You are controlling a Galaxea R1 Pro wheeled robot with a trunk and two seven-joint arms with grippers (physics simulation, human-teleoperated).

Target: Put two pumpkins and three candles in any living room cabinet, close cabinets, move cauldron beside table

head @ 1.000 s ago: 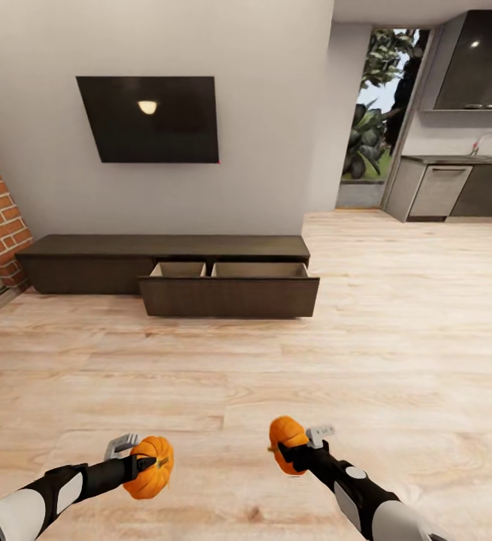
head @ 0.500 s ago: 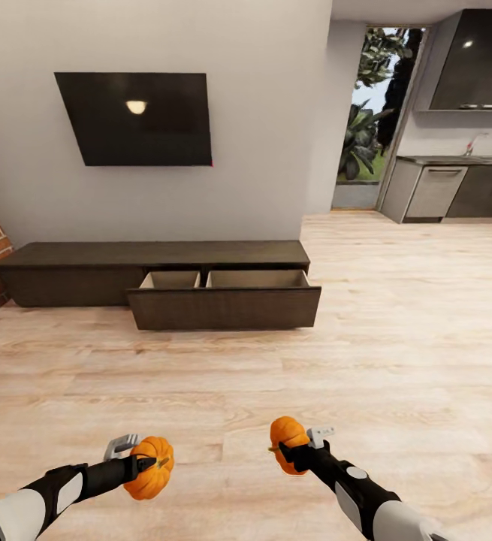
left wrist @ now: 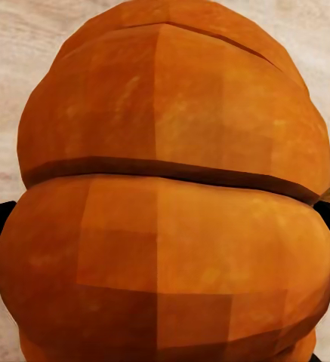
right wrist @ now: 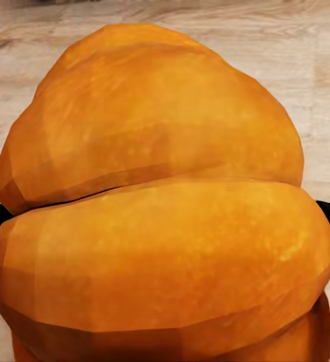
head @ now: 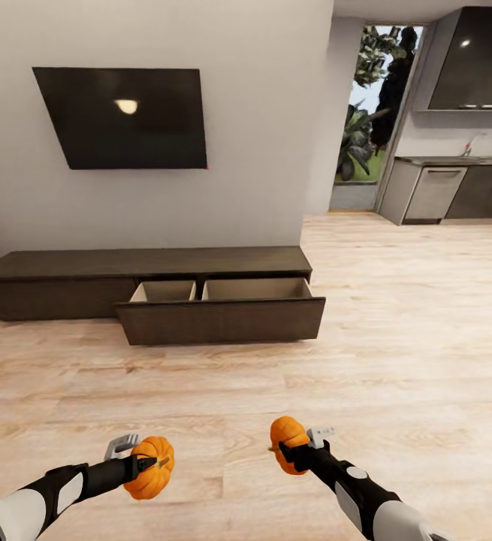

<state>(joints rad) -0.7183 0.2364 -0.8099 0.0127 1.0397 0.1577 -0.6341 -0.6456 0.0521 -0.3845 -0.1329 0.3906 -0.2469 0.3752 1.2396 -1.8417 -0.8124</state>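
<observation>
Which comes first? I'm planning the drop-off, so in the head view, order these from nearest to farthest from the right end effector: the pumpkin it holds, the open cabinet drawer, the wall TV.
1. Pumpkin, held in the right end effector.
2. Open drawer of the cabinet, ahead across the floor.
3. TV, on the wall above the cabinet.

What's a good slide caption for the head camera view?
Each tool, left and right, carries a pumpkin toward the cabinet and its open drawer.
</observation>
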